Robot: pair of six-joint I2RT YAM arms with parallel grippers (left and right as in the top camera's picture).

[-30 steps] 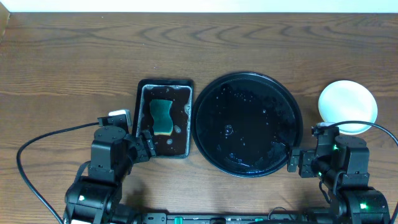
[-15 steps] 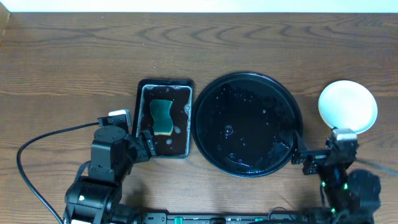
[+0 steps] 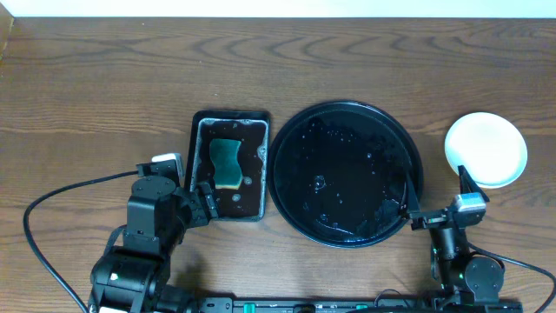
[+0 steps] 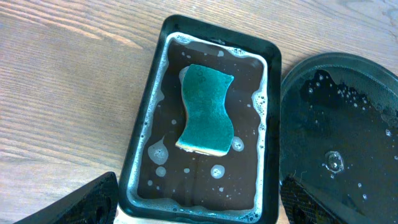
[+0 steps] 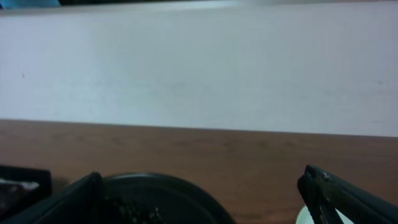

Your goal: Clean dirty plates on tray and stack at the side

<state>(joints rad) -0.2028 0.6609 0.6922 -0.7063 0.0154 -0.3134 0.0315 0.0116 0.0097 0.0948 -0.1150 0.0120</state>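
Black and wet, the tray lay bare of plates, with beads of water across its floor. The plates sat as one pale round stack on the table, just past the tray's right rim and apart from it. From above the stack read as a single disc, so I could not tell how many lay in it. The job looked all but done. What was left, as I judged it, was to get both arms clear without nudging anything. The right arm was best pulled straight back toward its base, since the stack stood just ahead of its right finger. The green sponge was best left in the suds of the small rectangular tray.

Near the table's front edge, the left gripper hung over the near end of that small tray and looked down on the sponge, its jaws spread wide and empty. The right gripper was raised and level, pointing across the table toward the pale wall. Its jaws were wide apart with nothing between them.
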